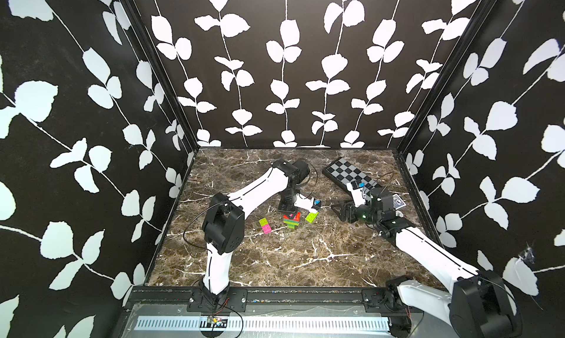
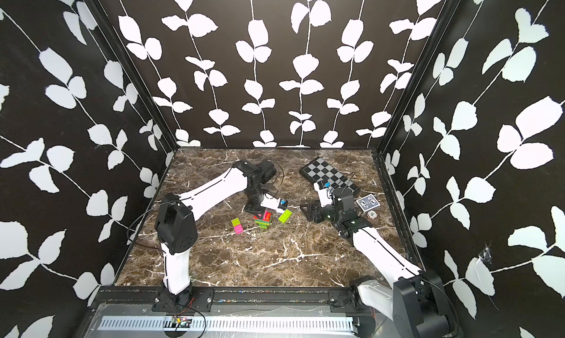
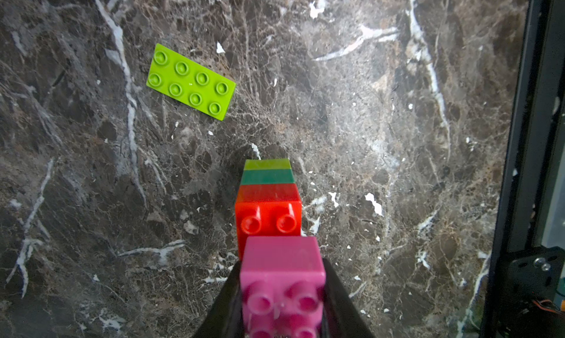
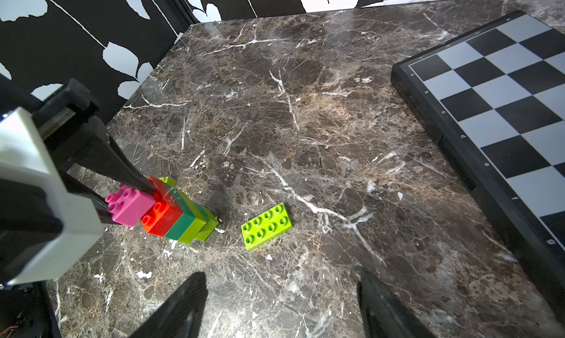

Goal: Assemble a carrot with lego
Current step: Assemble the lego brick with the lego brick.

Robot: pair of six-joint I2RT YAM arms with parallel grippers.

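One carrot (image 4: 180,217) slants tip-down (left hand (image 4: 128,200) pinching its pink end), right hand (image 4: 281,273) agape

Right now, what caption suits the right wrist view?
Left end effector holds pink brick against the carrot; lime brick lies apart.

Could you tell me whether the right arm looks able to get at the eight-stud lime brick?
Probably yes: the lime brick lies flat ahead of the open right gripper, with only bare marble tabletop between them.
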